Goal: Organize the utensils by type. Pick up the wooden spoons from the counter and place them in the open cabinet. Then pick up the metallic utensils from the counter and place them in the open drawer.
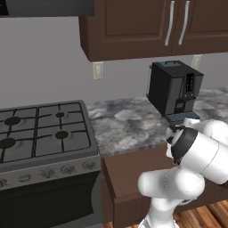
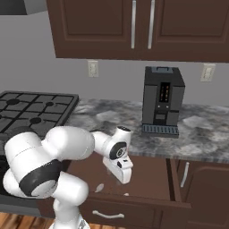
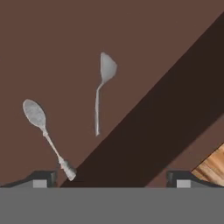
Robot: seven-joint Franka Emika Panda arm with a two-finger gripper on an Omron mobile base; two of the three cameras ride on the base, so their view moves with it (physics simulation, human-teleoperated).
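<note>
The bench (image 2: 201,129) is seen at the rear, carrying a black coffee machine (image 2: 163,101) beside the gas stovetop (image 1: 42,129); no utensils are seen on its visible surface. Below it, the open drawer (image 2: 150,172) is pulled out, and the gripper (image 2: 121,175) is held just above its floor with the fingers (image 3: 41,177) spread wide and nothing between them. Two metallic utensils lie inside the drawer, apart from each other: a round-bowled spoon (image 3: 43,133) to the left and a slimmer piece (image 3: 101,89) to its right. A collision is judged possible on withdrawal: the spoon handle lies close to the left finger, and the drawer front wall (image 3: 166,113) stands near the hand, so a sideways or low exit could drag the spoon or strike the wall.
</note>
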